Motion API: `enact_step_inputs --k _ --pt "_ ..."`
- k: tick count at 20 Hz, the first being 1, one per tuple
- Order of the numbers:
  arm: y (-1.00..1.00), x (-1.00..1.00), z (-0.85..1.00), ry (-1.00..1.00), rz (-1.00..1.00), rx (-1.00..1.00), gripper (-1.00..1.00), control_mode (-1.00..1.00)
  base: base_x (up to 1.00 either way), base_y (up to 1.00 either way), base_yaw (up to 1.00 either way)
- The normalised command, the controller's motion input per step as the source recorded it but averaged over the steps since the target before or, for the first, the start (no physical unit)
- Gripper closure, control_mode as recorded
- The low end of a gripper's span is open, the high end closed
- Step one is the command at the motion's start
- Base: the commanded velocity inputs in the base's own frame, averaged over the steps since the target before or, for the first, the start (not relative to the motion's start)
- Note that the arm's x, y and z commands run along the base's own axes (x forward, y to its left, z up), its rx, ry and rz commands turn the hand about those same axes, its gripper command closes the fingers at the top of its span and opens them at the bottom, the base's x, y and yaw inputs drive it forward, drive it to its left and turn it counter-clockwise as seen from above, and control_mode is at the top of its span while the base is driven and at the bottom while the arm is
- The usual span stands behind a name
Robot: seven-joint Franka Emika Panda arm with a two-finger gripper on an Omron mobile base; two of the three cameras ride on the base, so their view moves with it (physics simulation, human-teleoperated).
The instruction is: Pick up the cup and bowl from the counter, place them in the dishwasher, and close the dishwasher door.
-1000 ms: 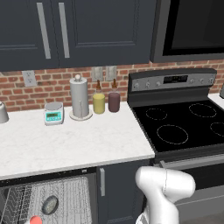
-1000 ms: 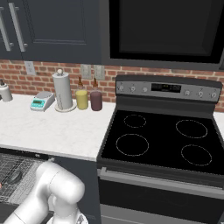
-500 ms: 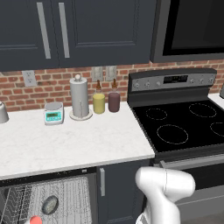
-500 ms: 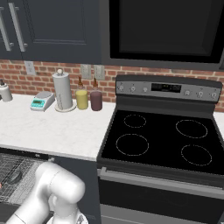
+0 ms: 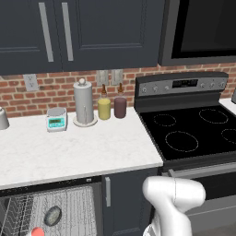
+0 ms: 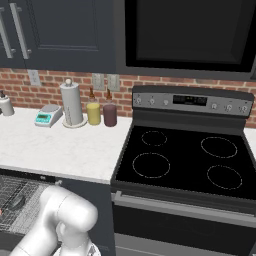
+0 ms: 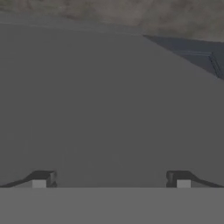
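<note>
The dishwasher (image 5: 46, 185) stands open under the white counter (image 5: 83, 152), with its wire rack (image 5: 76, 203) showing. In the rack lies the small grey bowl (image 5: 52, 215) (image 6: 17, 201), and the cup's red inside (image 5: 37, 232) peeks up at the bottom edge beside it. A flat dark grey panel, apparently the dishwasher door (image 7: 109, 100), sits close before my gripper (image 7: 110, 180) in the hand view. The fingertips (image 7: 43, 179) stand wide apart, open, with nothing between them. My white arm (image 5: 173, 203) bends down low, right of the rack.
At the back of the counter stand a paper towel holder (image 5: 84, 102), a yellow jar (image 5: 104, 109), a maroon jar (image 5: 120, 107), a small scale (image 5: 56, 119) and a grey canister (image 5: 2, 119). The black stovetop (image 5: 193, 133) lies to the right. A narrow cabinet door (image 5: 115, 193) adjoins the dishwasher.
</note>
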Motion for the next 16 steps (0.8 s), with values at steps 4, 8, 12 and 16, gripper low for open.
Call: enact_step_inputs --k 4,8,12,16 --pt "-0.51 1.00 0.01 -0.17 0.00 0.00 -1.00 -1.00 0.00 0.00 0.00" --pt "-0.52 1.00 0.05 -0.15 0.00 0.00 -1.00 -1.00 0.00 0.00 0.00" --pt "-0.63 1.00 0.17 -0.12 0.00 0.02 -1.00 -1.00 0.00 0.00 0.00" --pt "-0.52 1.00 0.21 -0.13 0.00 0.05 -1.00 -1.00 0.00 0.00 0.00"
